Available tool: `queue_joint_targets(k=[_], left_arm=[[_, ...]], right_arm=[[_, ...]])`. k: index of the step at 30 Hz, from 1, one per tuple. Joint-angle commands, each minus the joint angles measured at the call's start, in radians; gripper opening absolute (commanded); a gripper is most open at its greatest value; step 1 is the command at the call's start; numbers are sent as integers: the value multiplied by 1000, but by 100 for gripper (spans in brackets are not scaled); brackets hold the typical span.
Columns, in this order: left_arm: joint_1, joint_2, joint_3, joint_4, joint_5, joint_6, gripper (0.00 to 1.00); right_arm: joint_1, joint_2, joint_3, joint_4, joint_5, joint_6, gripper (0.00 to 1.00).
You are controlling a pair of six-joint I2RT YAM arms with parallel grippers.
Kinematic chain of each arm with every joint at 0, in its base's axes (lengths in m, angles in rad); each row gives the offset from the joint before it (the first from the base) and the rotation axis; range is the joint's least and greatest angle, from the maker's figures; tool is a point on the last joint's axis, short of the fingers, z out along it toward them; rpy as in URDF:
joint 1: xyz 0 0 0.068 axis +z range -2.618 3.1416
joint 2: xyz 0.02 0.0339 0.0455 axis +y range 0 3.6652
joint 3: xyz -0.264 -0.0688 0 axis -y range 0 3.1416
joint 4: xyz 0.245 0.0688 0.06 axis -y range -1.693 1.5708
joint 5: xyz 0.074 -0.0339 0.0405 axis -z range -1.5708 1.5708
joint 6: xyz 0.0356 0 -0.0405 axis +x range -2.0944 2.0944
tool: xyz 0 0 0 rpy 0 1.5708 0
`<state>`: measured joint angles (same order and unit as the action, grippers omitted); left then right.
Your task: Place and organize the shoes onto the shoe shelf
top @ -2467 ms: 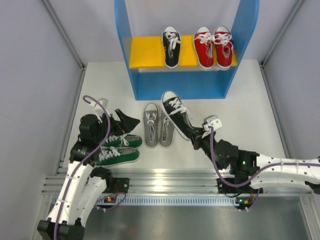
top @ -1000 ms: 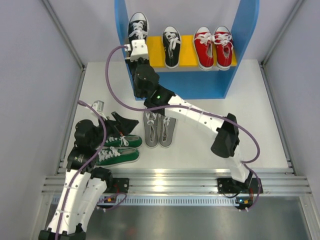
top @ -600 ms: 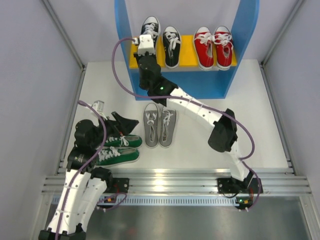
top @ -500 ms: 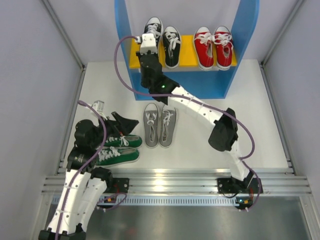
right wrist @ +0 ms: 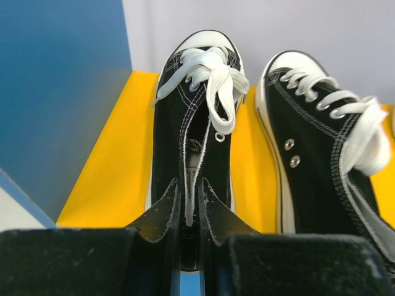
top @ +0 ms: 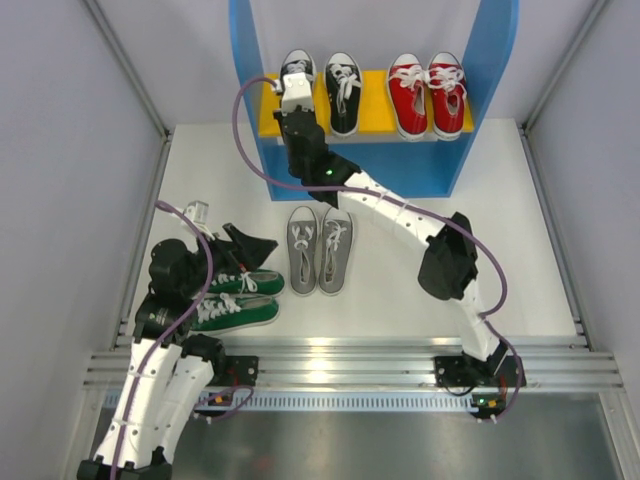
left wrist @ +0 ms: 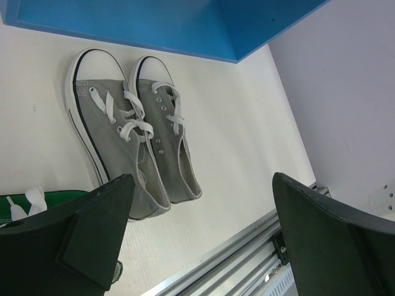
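My right gripper is shut on the heel of a black shoe resting on the yellow board of the blue shoe shelf, at its left end. A second black shoe stands right beside it, and a red pair further right. A grey pair lies on the table before the shelf. A green pair lies at the left. My left gripper is open and empty above the green pair.
Grey walls close in both sides. An aluminium rail runs along the near table edge. The blue side panel stands just left of the held shoe.
My right arm carried the black shoe from the table up to the shelf and lowered it onto the yellow board beside the other black shoe. The left arm barely moved.
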<state>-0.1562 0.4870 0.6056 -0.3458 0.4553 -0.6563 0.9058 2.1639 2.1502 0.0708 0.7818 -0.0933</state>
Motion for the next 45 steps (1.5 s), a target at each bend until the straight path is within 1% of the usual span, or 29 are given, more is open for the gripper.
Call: queue_joint_targets(k=[1,13,18,24,25,26,27,28,30,31,33,34,36,41,43,44,45], left_arm=[[0,4,2,27,11,3,99],[0,-8,6,8,0,18,99],[0,-10,3,7,0,17,99],[0,-14,10,-5,-3,23,99],[0,-14,11,-9,-6,23,99],[-2,-14,11,-6,-6,24,99],[0,-19,10,-9,-4,24,99],[-2,-18,11,-9,-6,23,99],[0,-21,13,-13,-9,24,99],[0,-21,13,-15,-7,24,99],[0,-24,13,-16,-10,24,99],[0,-24,14,-15,-13,24,99],[0,-22,17,-16,-14,24,99],[0,-11,28,-18,-24,21,99],[-2,-1,34,-18,-32,15,99],[0,4,37,-18,-36,14,99],[-2,12,39,-19,-38,11,99]], right_arm=[[-7,-55,22,124,-62,-6,0],[-7,-47,34,133,23,7,0],[8,-45,34,147,59,-11,0],[12,-41,40,138,53,-2,0],[10,-42,37,135,48,0,5],[10,-44,34,136,33,3,12],[11,-53,24,136,25,6,22],[12,-58,19,136,17,13,35],[13,-78,-2,136,-21,17,45],[15,-82,-10,141,-30,12,52],[27,-111,-44,152,-44,0,60],[34,-125,-59,162,-46,-20,66],[54,-173,-108,204,-47,-45,73],[119,-320,-242,364,-81,-144,77],[145,-418,-332,403,-84,-198,77],[171,-499,-376,449,-99,-212,78],[185,-541,-470,458,-105,-212,78]])
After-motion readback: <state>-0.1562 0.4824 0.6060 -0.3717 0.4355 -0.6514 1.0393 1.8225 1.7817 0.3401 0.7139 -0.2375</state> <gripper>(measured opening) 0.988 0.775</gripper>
